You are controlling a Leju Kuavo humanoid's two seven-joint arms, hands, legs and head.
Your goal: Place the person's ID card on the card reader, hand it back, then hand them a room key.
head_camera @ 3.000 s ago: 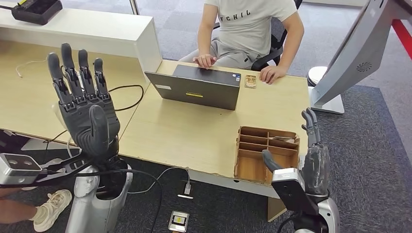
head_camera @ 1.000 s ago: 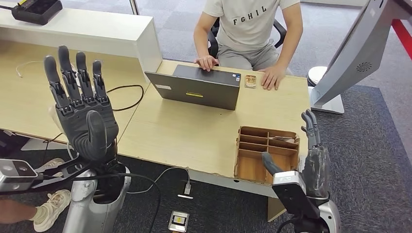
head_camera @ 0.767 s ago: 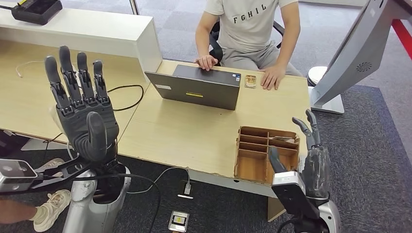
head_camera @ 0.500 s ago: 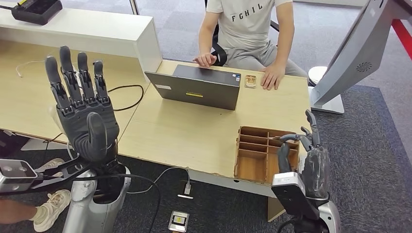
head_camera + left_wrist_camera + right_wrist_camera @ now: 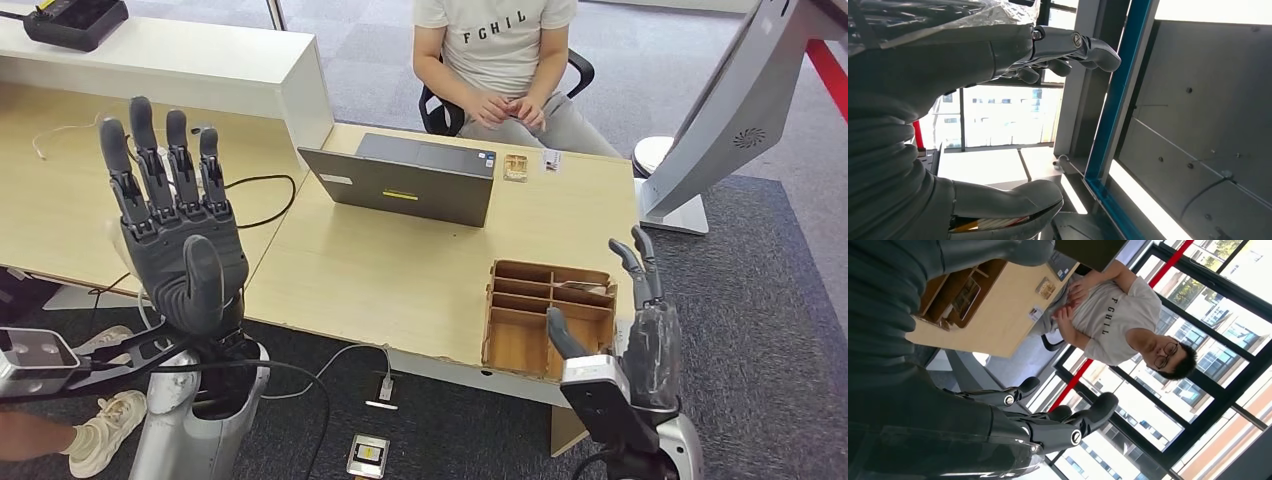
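Above desk: both robot hands spread, empty.

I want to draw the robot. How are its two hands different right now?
The left hand is raised high over the desk's near-left edge, while the right hand sits lower, beside the wooden tray. The left hand shows its whole palm with fingers straight up; the right hand is seen edge-on, so it looks narrower. The left hand looks much bigger in the head view. Both are dark grey, open and holding nothing.
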